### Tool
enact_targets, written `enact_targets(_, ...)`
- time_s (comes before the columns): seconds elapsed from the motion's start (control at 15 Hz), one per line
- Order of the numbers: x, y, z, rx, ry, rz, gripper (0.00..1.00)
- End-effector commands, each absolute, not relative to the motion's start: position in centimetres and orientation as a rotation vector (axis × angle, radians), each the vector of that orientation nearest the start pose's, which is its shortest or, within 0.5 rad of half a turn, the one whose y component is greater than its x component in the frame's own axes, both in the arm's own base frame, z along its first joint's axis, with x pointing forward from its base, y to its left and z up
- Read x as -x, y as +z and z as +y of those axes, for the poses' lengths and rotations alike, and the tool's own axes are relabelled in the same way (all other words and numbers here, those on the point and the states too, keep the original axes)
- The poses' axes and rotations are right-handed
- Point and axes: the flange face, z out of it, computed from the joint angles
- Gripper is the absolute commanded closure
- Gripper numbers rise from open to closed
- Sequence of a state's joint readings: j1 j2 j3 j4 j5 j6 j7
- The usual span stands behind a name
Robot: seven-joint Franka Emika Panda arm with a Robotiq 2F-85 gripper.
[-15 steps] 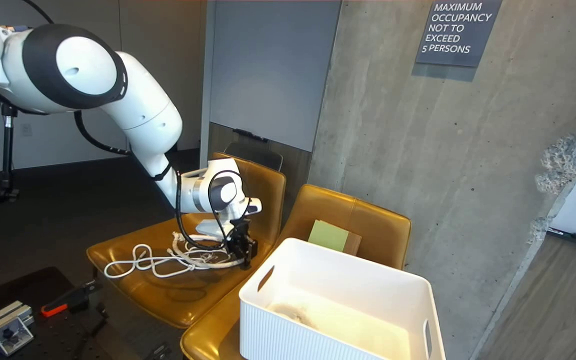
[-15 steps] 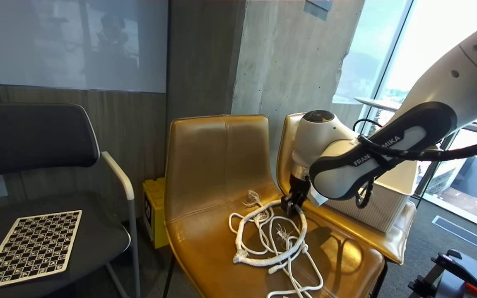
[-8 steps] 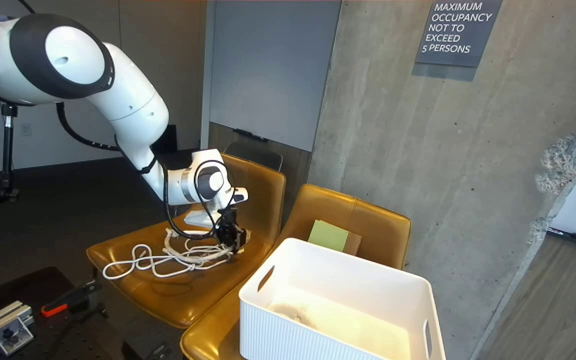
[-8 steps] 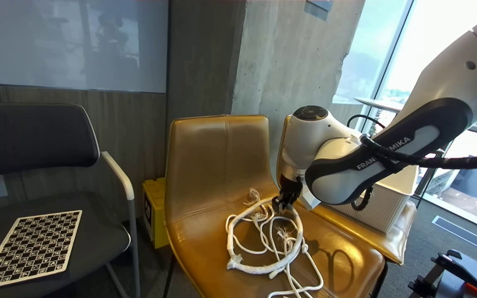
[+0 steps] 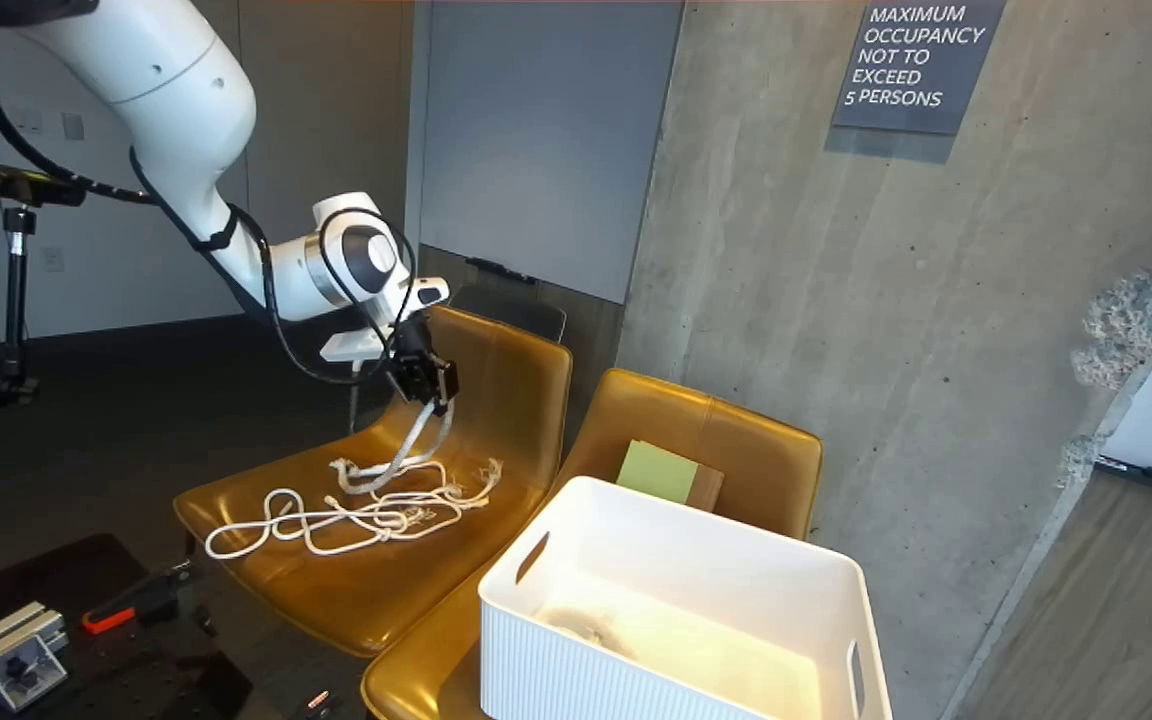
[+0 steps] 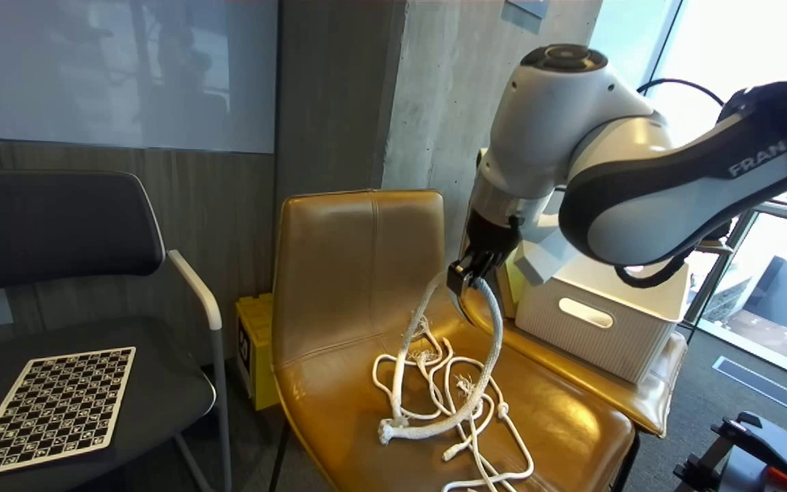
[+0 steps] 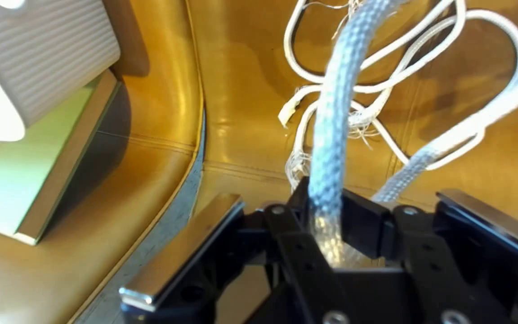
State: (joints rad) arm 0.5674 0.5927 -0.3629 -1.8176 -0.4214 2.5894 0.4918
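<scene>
My gripper (image 7: 326, 200) is shut on a thick white braided rope loop (image 7: 337, 103), which passes between its fingers. In both exterior views the gripper (image 5: 444, 402) (image 6: 462, 277) is above the seat of a tan leather chair (image 5: 286, 590) (image 6: 359, 273). The raised side of the loop (image 5: 406, 455) (image 6: 492, 342) hangs from the fingers, and its lower part, with a bound joint, is at the seat. A thin white rope (image 5: 376, 528) (image 7: 378, 87) with frayed ends lies tangled on the seat under the loop.
A white ribbed bin (image 5: 596, 660) (image 6: 591, 342) stands on a second tan chair beside this one. A green and brown block (image 5: 656, 472) (image 7: 38, 157) leans behind the bin. A black chair (image 6: 59, 219) bears a patterned board (image 6: 52, 406). A yellow box (image 6: 260, 369) stands between chairs.
My gripper has risen from the seat and moved back toward the arm's base, lifting one side of the thick loop. The thin rope stays on the seat.
</scene>
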Motion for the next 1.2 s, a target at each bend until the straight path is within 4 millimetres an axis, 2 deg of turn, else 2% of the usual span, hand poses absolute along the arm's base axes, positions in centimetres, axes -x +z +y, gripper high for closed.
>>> enact_targets(0.0, -63.1, 33.1, 13.0, 3.448, -0.611, -0.139, 0.98)
enact_targets(0.2, -62.8, 40.2, 9.0, 3.433, -0.700, -0.003, 0.98)
enact_targets(0.4, -62.4, 47.1, 3.5, 3.391, -0.742, 0.166, 0.98)
enact_targets(0.53, -62.0, 50.9, -1.2, 3.365, -0.746, 0.291, 0.98)
enact_targets(0.73, -61.2, 55.5, -9.3, 3.300, -0.754, 0.461, 0.98)
enact_targets(0.87, -61.0, 57.1, -15.4, 3.244, -0.744, 0.556, 0.98)
enact_targets(0.93, -61.1, 57.2, -17.7, 3.220, -0.730, 0.586, 0.98)
enact_targets(1.0, -61.1, 56.8, -19.7, 3.196, -0.721, 0.609, 0.98)
enact_targets(1.13, -61.5, 54.7, -22.4, 3.163, -0.674, 0.635, 0.98)
